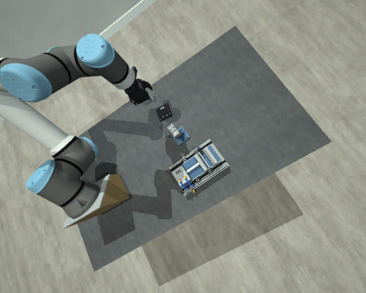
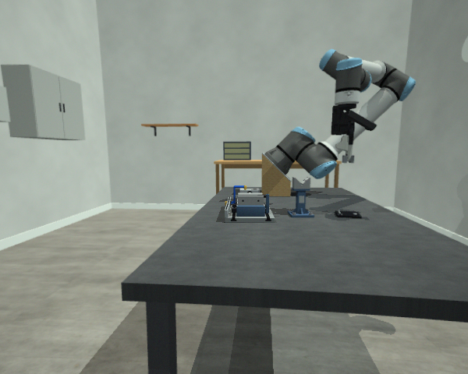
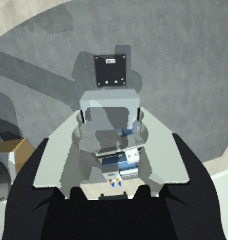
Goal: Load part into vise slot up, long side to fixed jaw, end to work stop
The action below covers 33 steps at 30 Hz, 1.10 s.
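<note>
My gripper (image 1: pixel 152 94) (image 2: pixel 348 158) (image 3: pixel 110 108) is shut on the part (image 3: pixel 110 96), a light grey block, high above the table and just beyond the infeed plate. A darker rectangular area shows on the part in the wrist view; I cannot tell whether it is the milled slot. The black infeed plate (image 1: pixel 163 112) (image 2: pixel 348 213) (image 3: pixel 110 71) is bare. The V-block (image 1: pixel 175 133) (image 2: pixel 301 184) stands on its blue base between the plate and the vise. The vise (image 1: pixel 177 173) (image 2: pixel 250 199) is open, with no part in it. The work stop is too small to make out.
The vise has blue hoses (image 1: pixel 183 184) (image 2: pixel 235 194) at one end. The robot's base stands on a wooden wedge (image 1: pixel 116 192) (image 2: pixel 274 181) (image 3: pixel 15 146) on the dark table (image 1: pixel 255 104) (image 2: pixel 299 257) (image 3: pixel 189 75). The gripper is near the table's long edge.
</note>
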### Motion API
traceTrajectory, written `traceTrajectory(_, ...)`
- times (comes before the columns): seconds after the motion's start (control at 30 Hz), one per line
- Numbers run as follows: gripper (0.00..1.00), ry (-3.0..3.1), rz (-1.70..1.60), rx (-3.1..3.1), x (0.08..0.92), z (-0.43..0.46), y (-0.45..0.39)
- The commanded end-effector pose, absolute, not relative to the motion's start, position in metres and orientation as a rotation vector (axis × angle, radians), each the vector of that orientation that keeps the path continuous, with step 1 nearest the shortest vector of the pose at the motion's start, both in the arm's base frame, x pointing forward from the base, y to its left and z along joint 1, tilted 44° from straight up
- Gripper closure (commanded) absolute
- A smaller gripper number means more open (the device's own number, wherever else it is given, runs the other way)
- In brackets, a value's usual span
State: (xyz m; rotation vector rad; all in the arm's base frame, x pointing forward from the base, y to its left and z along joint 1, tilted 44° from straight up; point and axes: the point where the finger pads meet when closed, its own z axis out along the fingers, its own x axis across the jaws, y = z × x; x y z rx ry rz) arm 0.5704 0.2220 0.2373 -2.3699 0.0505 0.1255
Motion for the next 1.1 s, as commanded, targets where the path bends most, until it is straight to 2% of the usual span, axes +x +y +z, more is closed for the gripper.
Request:
traceTrajectory(0.0, 1.00, 0.055, 0.126, -2.370, 0.5711, 0.2376, 0.2214)
traceTrajectory(1.07, 1.00, 0.121, 0.152, -2.370, 0.5730, 0.2355, 0.2193)
